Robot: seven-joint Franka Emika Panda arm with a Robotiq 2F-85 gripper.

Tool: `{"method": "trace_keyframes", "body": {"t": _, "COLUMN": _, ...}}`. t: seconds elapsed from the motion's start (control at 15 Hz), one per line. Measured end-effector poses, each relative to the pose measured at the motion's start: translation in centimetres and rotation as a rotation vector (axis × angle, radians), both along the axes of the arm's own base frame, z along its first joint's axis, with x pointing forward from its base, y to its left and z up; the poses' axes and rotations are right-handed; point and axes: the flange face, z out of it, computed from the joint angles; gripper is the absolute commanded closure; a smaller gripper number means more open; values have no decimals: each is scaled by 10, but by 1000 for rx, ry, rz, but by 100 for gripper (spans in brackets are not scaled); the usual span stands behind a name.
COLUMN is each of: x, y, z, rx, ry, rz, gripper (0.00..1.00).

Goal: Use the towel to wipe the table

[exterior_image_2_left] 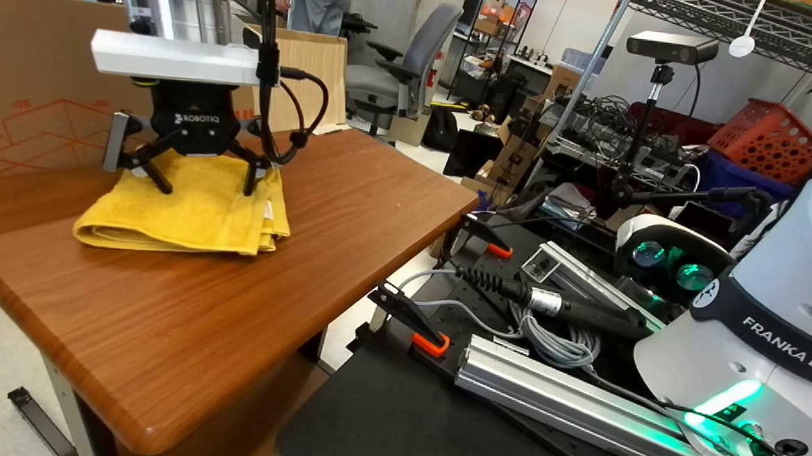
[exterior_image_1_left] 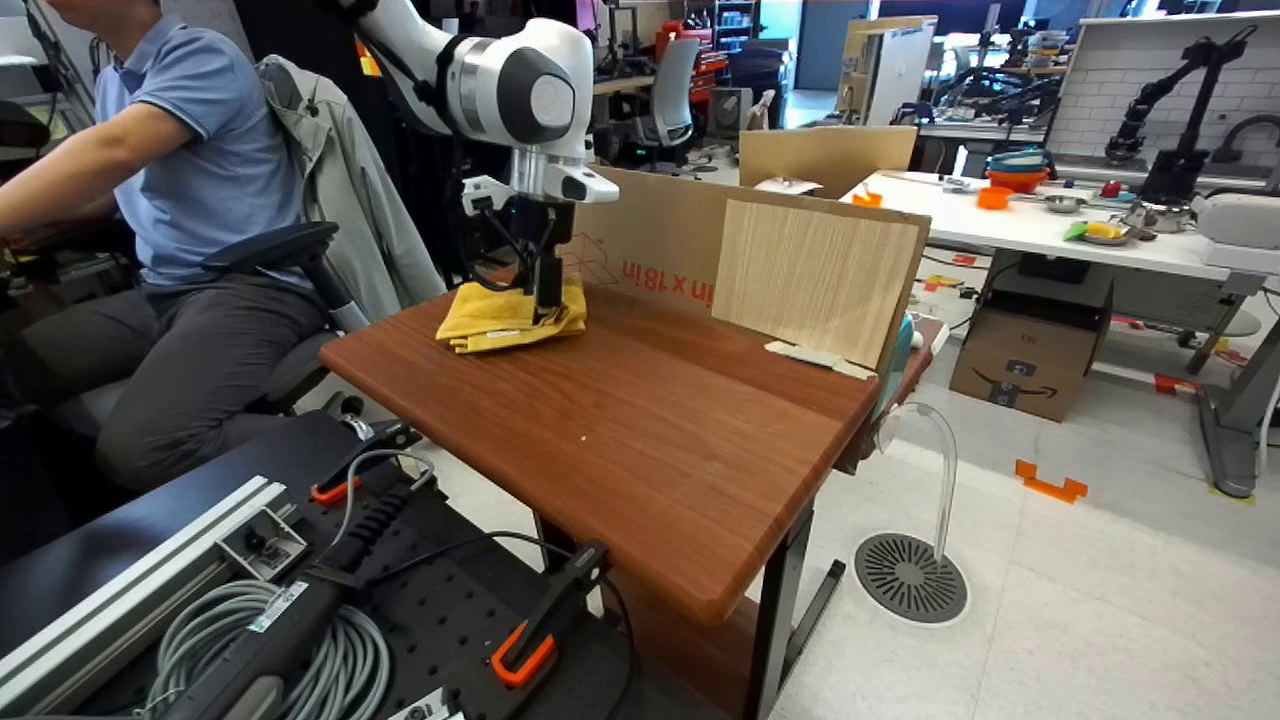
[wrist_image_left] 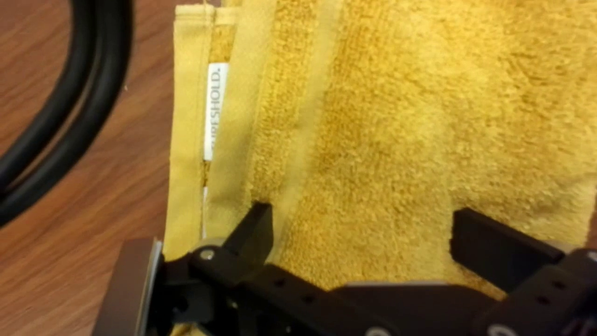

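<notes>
The mustard-yellow towel (exterior_image_1_left: pixel 490 325) lies folded on the reddish-brown table (exterior_image_1_left: pixel 620 420), near a corner of the top. The towel (exterior_image_2_left: pixel 184 223) and the table (exterior_image_2_left: pixel 352 190) also show in an exterior view. My gripper (exterior_image_2_left: pixel 206 191) points down over the towel, its two black fingers spread apart with nothing between them but the towel's surface below. In the wrist view the open gripper (wrist_image_left: pixel 361 210) straddles a flat part of the towel (wrist_image_left: pixel 382 116). The fingertips are at or just above the cloth; I cannot tell if they press on it. A white label shows at the towel's edge.
A cardboard panel (exterior_image_1_left: pixel 640 230) stands along the table's edge behind the gripper, with a light wood-grain board (exterior_image_1_left: pixel 810 280) at its end. Black-and-orange clamps (exterior_image_2_left: pixel 415 319) and coiled grey cable (exterior_image_2_left: pixel 553 343) lie on the black robot bench. A seated person (exterior_image_1_left: pixel 210 160) is close by.
</notes>
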Motion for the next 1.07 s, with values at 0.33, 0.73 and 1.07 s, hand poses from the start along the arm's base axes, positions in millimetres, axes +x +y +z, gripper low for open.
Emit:
{"method": "trace_keyframes", "body": {"t": 0.33, "x": -5, "y": -84, "z": -11, "rx": -96, "ry": 37, "rz": -90, "gripper": 0}}
{"method": "trace_keyframes", "body": {"t": 0.73, "x": -32, "y": -193, "z": -10, "rx": -139, "ry": 99, "rz": -233, "gripper": 0}}
{"method": "trace_keyframes", "body": {"t": 1.07, "x": -44, "y": -233, "z": 2, "rx": -121, "ry": 48, "rz": -275, "gripper": 0}}
